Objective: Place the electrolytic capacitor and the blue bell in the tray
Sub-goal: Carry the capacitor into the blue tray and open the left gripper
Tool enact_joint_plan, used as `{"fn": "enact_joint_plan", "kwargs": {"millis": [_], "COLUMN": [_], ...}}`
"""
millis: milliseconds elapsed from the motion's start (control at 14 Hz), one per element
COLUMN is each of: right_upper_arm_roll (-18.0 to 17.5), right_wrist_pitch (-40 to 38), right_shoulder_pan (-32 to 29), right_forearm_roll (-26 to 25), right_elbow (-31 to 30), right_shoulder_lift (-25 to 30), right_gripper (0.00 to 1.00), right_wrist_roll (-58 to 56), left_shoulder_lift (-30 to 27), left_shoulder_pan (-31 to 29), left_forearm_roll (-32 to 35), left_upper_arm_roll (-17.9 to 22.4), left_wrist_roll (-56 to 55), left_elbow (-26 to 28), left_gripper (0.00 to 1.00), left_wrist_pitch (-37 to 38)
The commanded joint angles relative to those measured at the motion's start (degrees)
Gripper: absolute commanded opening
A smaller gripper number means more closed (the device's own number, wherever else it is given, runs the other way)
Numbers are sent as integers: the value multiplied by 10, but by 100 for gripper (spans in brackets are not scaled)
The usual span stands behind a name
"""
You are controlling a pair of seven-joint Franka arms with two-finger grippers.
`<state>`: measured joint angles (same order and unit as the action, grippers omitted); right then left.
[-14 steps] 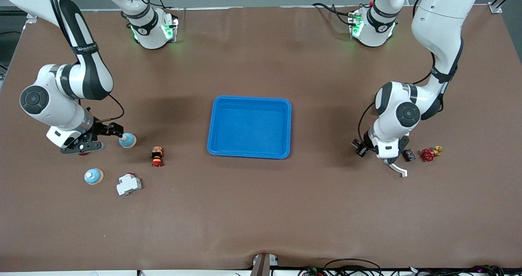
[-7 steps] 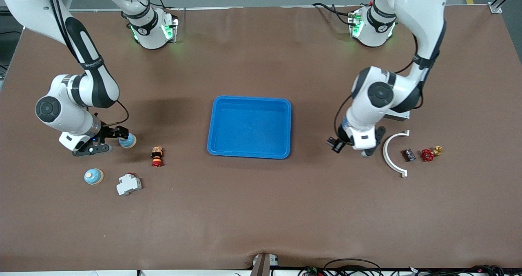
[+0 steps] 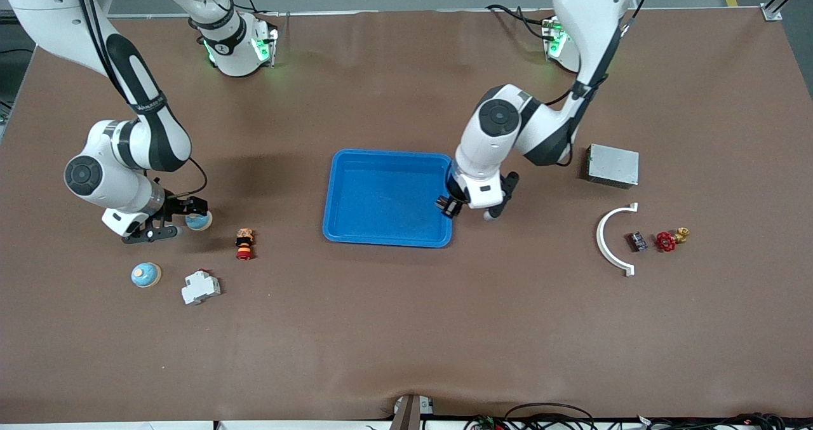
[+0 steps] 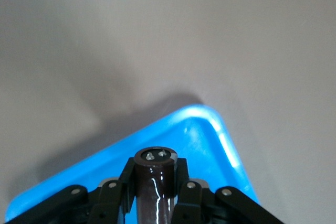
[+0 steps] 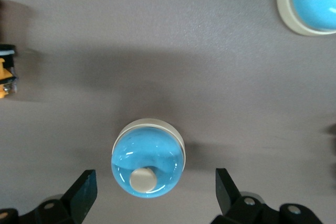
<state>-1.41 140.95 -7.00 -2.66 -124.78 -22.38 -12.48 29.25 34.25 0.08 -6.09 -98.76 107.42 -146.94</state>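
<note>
The bright-blue tray (image 3: 381, 192) lies mid-table. My left gripper (image 3: 448, 205) hangs over the tray's rim at the left arm's end, shut on the electrolytic capacitor (image 4: 154, 170), a dark brown cylinder with two metal terminals on its top. The left wrist view shows the tray's corner (image 4: 207, 137) under it. My right gripper (image 3: 192, 216) is low at the right arm's end, open, its fingers (image 5: 84, 190) on either side of a blue bell (image 5: 148, 158) standing on the table (image 3: 201, 222), with gaps on both sides.
A second blue bell (image 3: 146, 275), a white breaker (image 3: 201, 288) and a red-orange button (image 3: 244, 243) lie near the right gripper. At the left arm's end are a grey metal box (image 3: 612, 165), a white curved piece (image 3: 611, 246), a dark component (image 3: 636, 241) and a red valve (image 3: 665, 241).
My left arm has swung from the left arm's end to the tray's rim with the capacitor, uncovering the grey box. My right gripper has come down at the blue bell.
</note>
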Motion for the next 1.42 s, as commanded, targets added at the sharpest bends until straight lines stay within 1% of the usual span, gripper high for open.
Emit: {"fn": "enact_joint_plan", "kwargs": {"millis": [0,71,427,499,570,641,784,926,1140,1211,1282,1353], "right_upper_arm_roll": [-3,-3,-3,-3,-3,-3,-3,-3,-3,-3,-3,-3], "right_wrist_pitch": [3,3,3,3,4,4,4,8,16,16,14,13], "right_shoulder_pan": [-2,-1,1,1,1,1,4,5,4,4,3,3], "right_forearm_roll": [9,9,9,9,9,9,9,9,9,9,9,9], "right_elbow": [5,5,7,8,8,10,22,23,23,23,23,22], "right_shoulder_lift": [-14,-16,-25,-25,-27,-28,-42,-46,-51,-51,-51,-51], "right_gripper": [100,100,100,100,100,100,100,100,100,100,100,98], "right_wrist_roll": [0,0,0,0,0,0,0,-1,-2,-3,-3,-4], "left_shoulder_lift": [42,51,51,51,51,51,46,25,-3,-10,-21,-31], "left_shoulder_pan": [29,34,62,62,63,67,63,55,6,-14,-34,-54], "left_forearm_roll": [9,9,8,8,8,9,9,11,26,32,47,61], "left_upper_arm_roll": [8,8,6,6,6,9,10,13,16,16,15,15], "left_wrist_roll": [-35,-35,-41,-42,-43,-43,-43,-38,-36,-26,-12,7], "left_elbow": [-20,-20,-22,-22,-21,-21,-24,-27,-83,-98,-100,-95], "left_gripper": [0,0,0,19,77,100,100,100,100,100,100,100], "left_wrist_pitch": [15,25,71,73,74,75,77,97,202,226,239,248]}}
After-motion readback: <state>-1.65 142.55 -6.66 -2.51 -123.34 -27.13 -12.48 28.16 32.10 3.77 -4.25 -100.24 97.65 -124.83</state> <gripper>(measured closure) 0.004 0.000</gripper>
